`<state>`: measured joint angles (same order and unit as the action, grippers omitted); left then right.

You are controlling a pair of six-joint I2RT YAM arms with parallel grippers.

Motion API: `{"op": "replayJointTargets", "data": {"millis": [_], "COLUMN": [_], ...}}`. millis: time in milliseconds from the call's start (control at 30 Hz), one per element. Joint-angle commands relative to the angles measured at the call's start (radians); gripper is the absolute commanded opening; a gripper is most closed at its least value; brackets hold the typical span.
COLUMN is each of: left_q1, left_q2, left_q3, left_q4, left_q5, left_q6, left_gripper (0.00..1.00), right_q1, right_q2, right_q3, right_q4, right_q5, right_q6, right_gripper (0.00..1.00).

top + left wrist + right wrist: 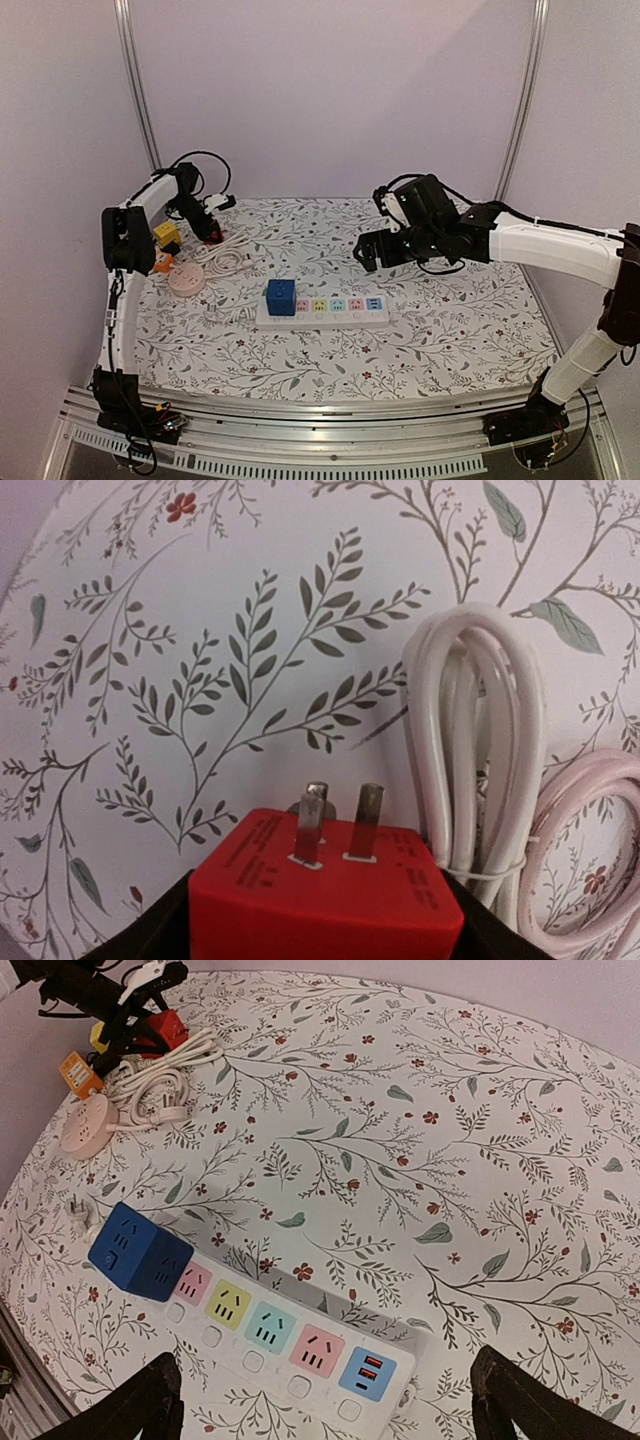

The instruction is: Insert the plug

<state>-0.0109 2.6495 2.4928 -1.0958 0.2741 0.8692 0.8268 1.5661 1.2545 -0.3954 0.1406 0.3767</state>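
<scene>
Only blue cube (280,297) occupies power strip (342,318); red plug (325,900) back left.

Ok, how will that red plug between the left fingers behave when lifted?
The red plug looks rigid and boxy; flat sides should grip firmly. Its smooth plastic might slip. No cord shows on it, so probably light.

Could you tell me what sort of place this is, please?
Probably a robotics test cell: aluminium frame, plain enclosing walls, and a power strip laid out on a floral tablecloth.
</scene>
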Motion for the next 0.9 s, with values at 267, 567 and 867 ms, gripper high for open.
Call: {"op": "replayJointTargets", "data": {"millis": [267, 567, 867], "left_q1": [0.011, -0.038, -0.335], "left_q2": [-0.075, -0.484, -0.942], "left_q3": [-0.041, -0.254, -0.503], "left_q4": [-0.127, -0.068, -0.265], "left_q5": [0.069, 0.206, 0.077], "left_q6": [0.075, 0.101, 0.286], "left_gripper": [0.02, 0.00, 0.00], "right_q1": [0.013, 0.014, 0.014], "right_q2": [0.052, 0.021, -0.046], "right_q3": [0.063, 0.099, 0.114], "right_q4": [-0.022, -0.025, 0.116], "right_q5": [-0.009, 0.011, -0.075], "right_q6": [-0.031, -0.048, 0.033], "right_gripper": [0.99, 0.99, 0.99]}}
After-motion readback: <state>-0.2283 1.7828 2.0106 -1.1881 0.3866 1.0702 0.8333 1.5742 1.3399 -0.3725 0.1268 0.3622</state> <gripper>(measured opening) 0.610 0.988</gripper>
